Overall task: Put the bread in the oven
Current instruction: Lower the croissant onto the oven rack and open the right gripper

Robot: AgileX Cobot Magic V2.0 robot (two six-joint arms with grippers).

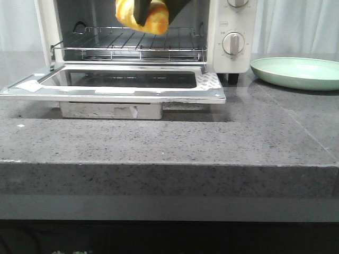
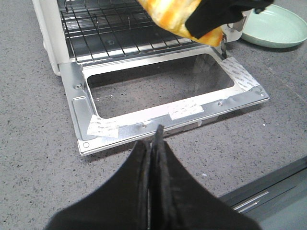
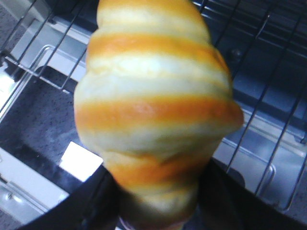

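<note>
Golden-yellow and orange-brown stripes band the bread (image 1: 143, 15), which hangs in the air above the front edge of the wire rack (image 1: 132, 41), clamped in the black right gripper (image 1: 144, 13). In the right wrist view the roll (image 3: 156, 110) fills most of the picture, with the dark fingers (image 3: 103, 201) pressed against its lower end. Below it the oven (image 1: 233, 39) stands open, its glass-windowed door (image 1: 122, 84) folded down flat toward the front of the grey speckled counter (image 1: 159, 148). The left gripper (image 2: 152, 143) sits well back in front of the door, its two black fingers pressed together with nothing between them. A pale green plate (image 1: 299, 71) rests on the counter to the right of the oven.
</note>
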